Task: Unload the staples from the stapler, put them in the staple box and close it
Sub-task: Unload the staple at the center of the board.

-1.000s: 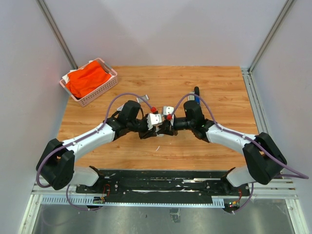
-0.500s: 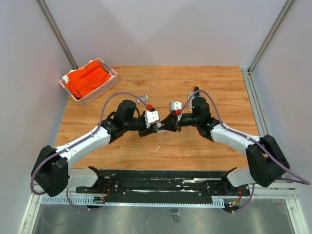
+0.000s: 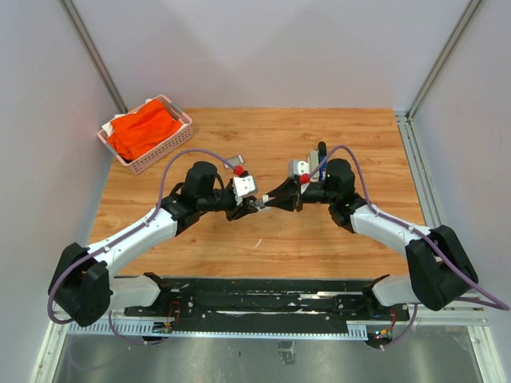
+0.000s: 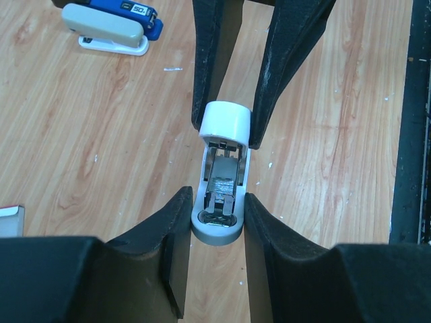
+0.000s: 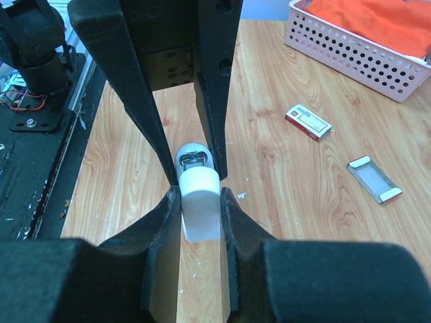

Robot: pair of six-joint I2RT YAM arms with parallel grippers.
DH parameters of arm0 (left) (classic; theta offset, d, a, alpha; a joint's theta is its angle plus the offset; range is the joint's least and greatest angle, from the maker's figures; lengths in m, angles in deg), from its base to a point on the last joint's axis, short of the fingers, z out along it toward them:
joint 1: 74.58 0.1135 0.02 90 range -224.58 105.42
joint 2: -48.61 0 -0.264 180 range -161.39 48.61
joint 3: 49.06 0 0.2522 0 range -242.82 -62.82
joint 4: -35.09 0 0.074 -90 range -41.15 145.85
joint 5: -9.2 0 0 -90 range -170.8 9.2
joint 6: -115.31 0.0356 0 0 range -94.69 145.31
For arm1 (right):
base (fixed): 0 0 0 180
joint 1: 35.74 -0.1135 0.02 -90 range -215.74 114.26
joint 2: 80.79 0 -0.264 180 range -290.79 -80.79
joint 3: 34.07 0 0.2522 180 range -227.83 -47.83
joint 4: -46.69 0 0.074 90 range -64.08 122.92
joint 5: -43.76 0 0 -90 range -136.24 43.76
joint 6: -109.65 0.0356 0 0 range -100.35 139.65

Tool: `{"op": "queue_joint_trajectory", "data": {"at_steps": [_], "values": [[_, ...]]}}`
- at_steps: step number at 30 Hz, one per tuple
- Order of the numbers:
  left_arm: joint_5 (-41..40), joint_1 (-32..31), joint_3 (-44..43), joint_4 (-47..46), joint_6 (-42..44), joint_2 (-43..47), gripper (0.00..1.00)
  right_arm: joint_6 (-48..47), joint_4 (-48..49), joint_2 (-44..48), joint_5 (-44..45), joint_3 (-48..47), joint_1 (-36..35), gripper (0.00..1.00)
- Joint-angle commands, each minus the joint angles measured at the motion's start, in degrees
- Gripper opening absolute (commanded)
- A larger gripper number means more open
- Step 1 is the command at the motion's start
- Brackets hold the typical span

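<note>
Pinching the white stapler point(image 4: 226, 121) endwise, left claw point(image 4: 217, 198) and right claw point(image 5: 200, 195) hang over the table point(image 3: 363, 136), far from edges.

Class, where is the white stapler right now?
In the left wrist view, the white stapler sits mid-frame, clamped between the left gripper below and the right gripper above, over the middle of the wooden table.

Pink basket point(image 3: 163, 155) w/ orange cloth point(image 3: 144, 132), red-white box point(image 5: 308, 122), wood table point(image 3: 319, 235)

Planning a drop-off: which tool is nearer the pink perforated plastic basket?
Left. The left tool is right of the basket, toward the near edge; the right tool is farther right.
</note>
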Motion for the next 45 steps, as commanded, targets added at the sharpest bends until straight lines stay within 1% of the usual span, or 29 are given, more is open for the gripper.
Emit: {"op": "queue_joint_trajectory", "data": {"at_steps": [1, 6, 10, 14, 19, 27, 30, 33, 37, 39, 42, 45], "values": [[-4.0, 2.1, 0.8, -4.0, -1.8, 2.2, 0.00, 2.0, 0.0, 0.2, -0.9, 1.2, 1.6, 0.01], [-4.2, 2.6, 1.0, -5.2, -2.8, 2.3, 0.00, 5.5, 3.2, -1.3, -0.1, 1.6, 2.7, 0.01], [-2.6, 2.5, 0.8, -3.7, -0.9, 1.6, 0.00, 7.2, 3.9, -2.8, 0.2, 0.3, 2.4, 0.01], [-2.2, 2.4, 0.2, -3.0, -0.8, 0.4, 0.00, 4.2, -1.8, -2.9, 1.7, -2.3, -0.2, 0.01], [-3.2, 1.0, -0.5, -2.4, -0.8, -0.6, 0.00, -1.1, -9.3, -2.9, 6.6, -4.8, -5.2, 0.01], [-3.7, 0.3, -1.2, -1.3, -0.5, -1.8, 0.00, -2.3, -12.4, -2.8, 9.5, -6.3, -7.2, 0.01], [-4.2, 0.2, -1.5, -1.1, -0.6, -2.2, 0.00, -2.8, -13.7, -2.9, 10.5, -7.1, -7.7, 0.06], [-6.0, 0.0, -2.3, -0.4, -0.7, -3.0, 0.00, -3.3, -14.9, -3.2, 11.5, -7.8, -8.3, 0.14], [-9.3, -0.4, -3.3, 0.1, -1.1, -4.4, 0.00, -3.2, -16.0, -3.6, 15.1, -8.8, -9.8, 0.18], [-9.7, -0.3, -3.5, 0.4, -1.2, -4.8, 0.00, -3.2, -16.2, -4.0, 16.4, -9.3, -10.3, 0.22], [-9.4, -0.3, -3.5, 0.4, -1.6, -5.0, 0.00, -2.8, -16.7, -4.3, 17.6, -9.7, -10.6, 0.30], [-9.2, -0.3, -3.6, 0.6, -1.7, -5.1, 0.00, -2.5, -16.8, -4.3, 18.0, -9.8, -10.7, 0.36]]}}
